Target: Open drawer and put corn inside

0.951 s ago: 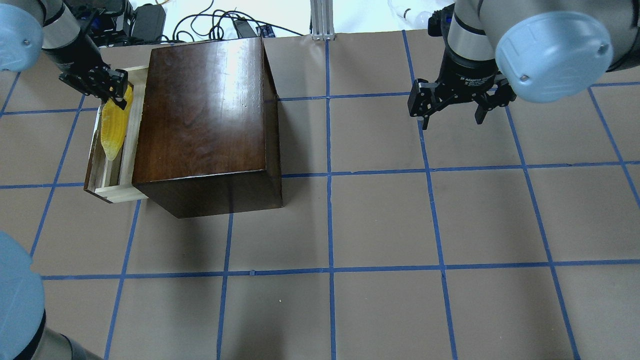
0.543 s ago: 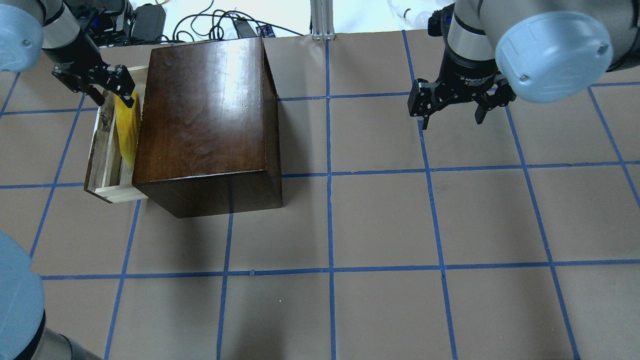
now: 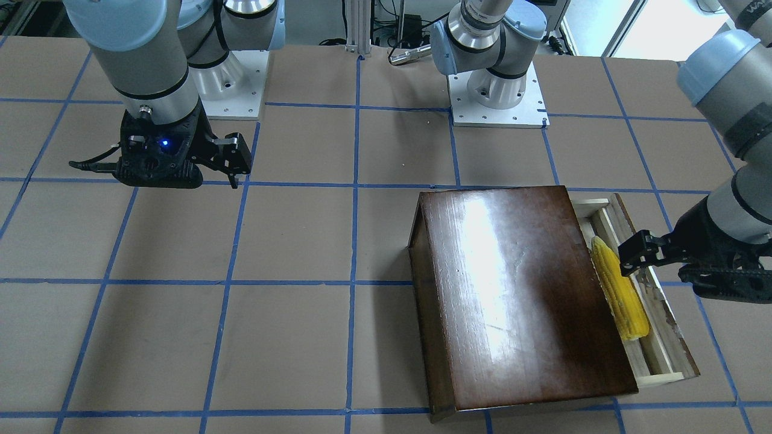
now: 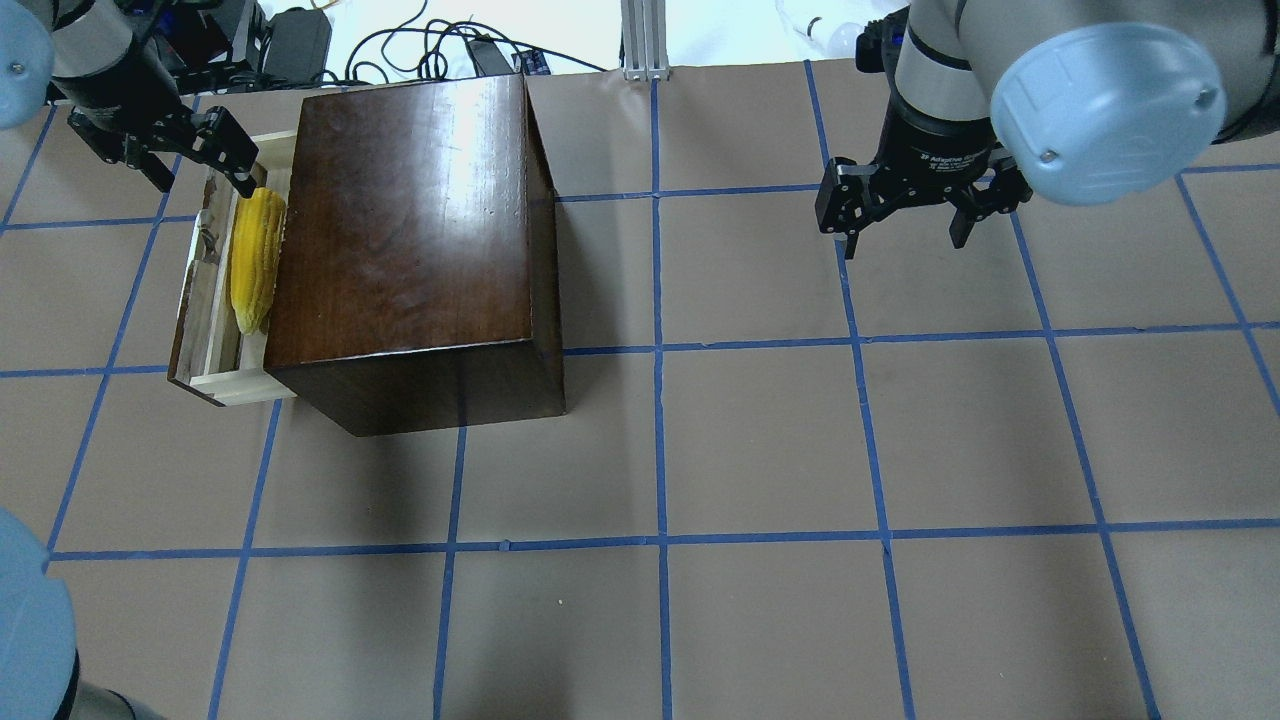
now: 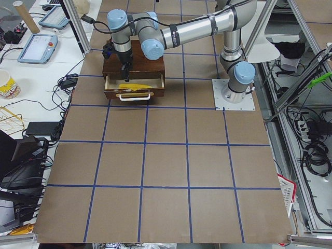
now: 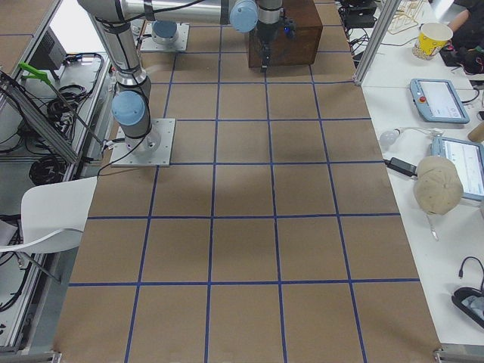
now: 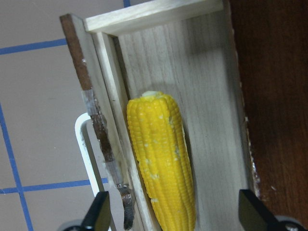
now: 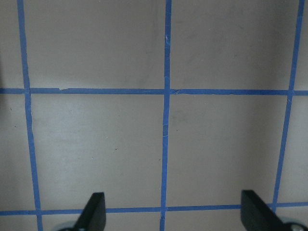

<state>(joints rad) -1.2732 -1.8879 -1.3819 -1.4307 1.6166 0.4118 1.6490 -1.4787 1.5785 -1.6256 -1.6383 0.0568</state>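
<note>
Corn (image 4: 256, 262) flat in the open drawer (image 4: 215, 385), long axis along the front panel, beside the box (image 4: 410, 220). Just under the left gripper (image 4: 205, 185), spread wide, empty. Well apart from the right gripper (image 4: 905, 240), likewise open and empty over bare bench (image 4: 760, 440).

Left arm (image 3: 739, 208) and right arm (image 3: 148, 66): silver-grey tubes, pale-blue joint caps (image 4: 1105, 110). Right gripper (image 4: 905, 242) black, with a blue light (image 3: 163, 143). Base plates (image 3: 531, 113) white, screwed.

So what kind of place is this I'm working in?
Likely a robotics lab test cell: a table papered brown with a blue tape grid, a grey arm base bolted to a white plate, and blue-rimmed storage boxes on a white side bench.
</note>
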